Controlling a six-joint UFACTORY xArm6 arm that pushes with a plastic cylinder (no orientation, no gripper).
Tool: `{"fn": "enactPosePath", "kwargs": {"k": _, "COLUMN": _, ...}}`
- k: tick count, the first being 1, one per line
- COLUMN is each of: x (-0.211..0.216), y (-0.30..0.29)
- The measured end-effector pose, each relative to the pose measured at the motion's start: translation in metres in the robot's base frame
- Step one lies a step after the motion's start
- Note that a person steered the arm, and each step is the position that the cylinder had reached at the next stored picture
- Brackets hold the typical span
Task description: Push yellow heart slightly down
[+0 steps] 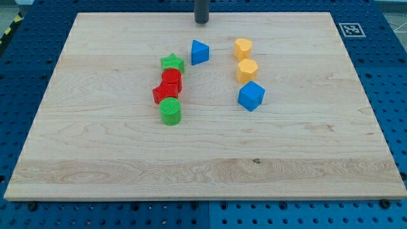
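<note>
The yellow heart (243,48) lies in the upper middle of the wooden board (95,146). A yellow pentagon-like block (247,69) sits just below it, and a blue cube (251,95) lies below that. My tip (201,21) stands near the board's top edge, up and to the left of the heart and apart from it. It is just above a blue triangle (200,51) and touches no block.
Left of centre, a green star (172,62), a red cylinder (172,79), a red star (164,94) and a green cylinder (170,111) form a tight column. A marker tag (350,28) is outside the board's top right corner.
</note>
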State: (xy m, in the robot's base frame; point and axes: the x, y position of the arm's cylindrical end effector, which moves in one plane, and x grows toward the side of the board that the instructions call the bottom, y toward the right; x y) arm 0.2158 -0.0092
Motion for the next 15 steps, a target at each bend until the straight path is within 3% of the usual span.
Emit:
{"fn": "enactPosePath", "kwargs": {"k": 7, "x": 0.0, "y": 0.015}}
{"fn": "enactPosePath", "kwargs": {"k": 9, "x": 0.0, "y": 0.062}}
{"fn": "enactPosePath", "kwargs": {"k": 15, "x": 0.062, "y": 0.071}}
